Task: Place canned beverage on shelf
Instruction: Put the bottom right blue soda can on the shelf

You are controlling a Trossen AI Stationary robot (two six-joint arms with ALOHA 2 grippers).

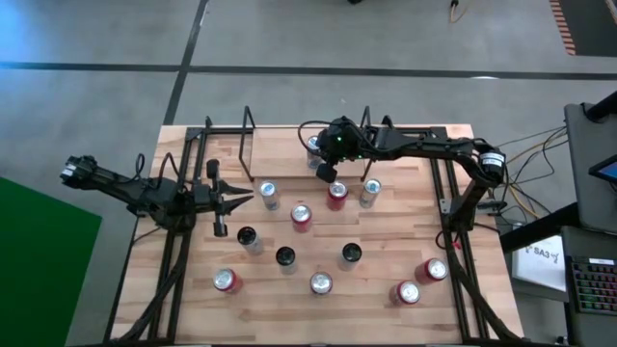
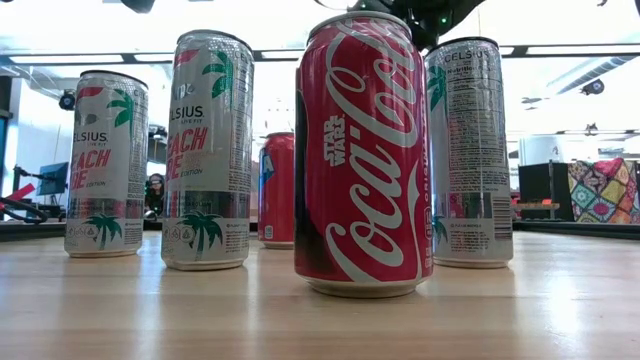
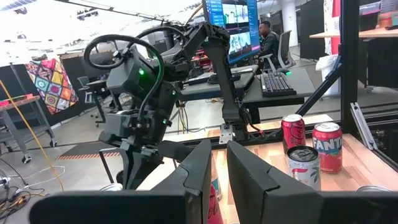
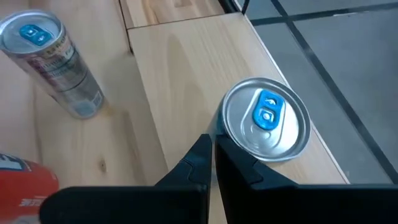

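Pincer on my right arm (image 1: 327,173) is pressed together, empty, just beside a tall silver can with a blue tab (image 4: 266,119) on the narrow black wire shelf with wooden floor (image 1: 289,135). Many cans remain on the table (image 1: 376,280); my left pincer (image 1: 231,200), fingers near-shut, waits.

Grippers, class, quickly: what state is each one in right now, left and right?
Left gripper: closed, holding nothing, at the table's left side.
Right gripper: closed, empty, beside a silver can at the table's far edge.
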